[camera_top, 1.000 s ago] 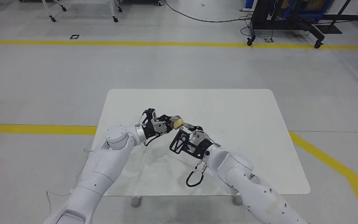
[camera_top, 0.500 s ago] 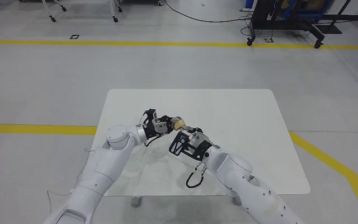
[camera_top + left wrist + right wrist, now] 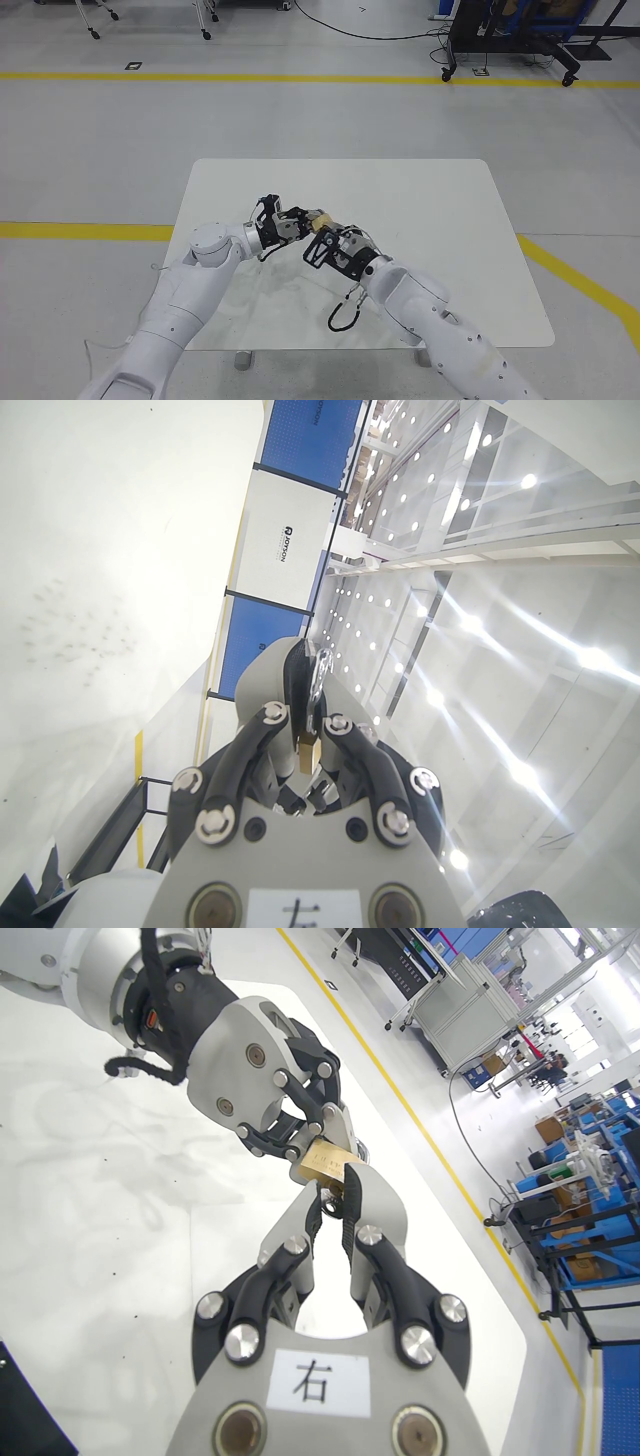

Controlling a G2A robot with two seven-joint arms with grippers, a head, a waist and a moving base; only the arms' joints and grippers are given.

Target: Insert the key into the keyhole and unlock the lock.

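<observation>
white table (image 3: 440,200), grey floor (image 3: 300,115), yellow lines (image 3: 300,77)

Bright, even indoor light; hard glare overhead.
Top view: white table (image 3: 440,200) lit flat from above. Left wrist view: table burnt out to near white; ceiling lamps (image 3: 529,479) above the table flare into long streaks, beams bow; lock (image 3: 310,756) glints at its shackle. Floor (image 3: 450,1138) beside the table shines.

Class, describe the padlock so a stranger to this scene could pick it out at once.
Start at the white table; over its middle the two arms meet. There the left gripper clamps the padlock, facing the right gripper. Unlike the grey-and-black grippers, it is a brass-coloured block with a silver shackle.
</observation>
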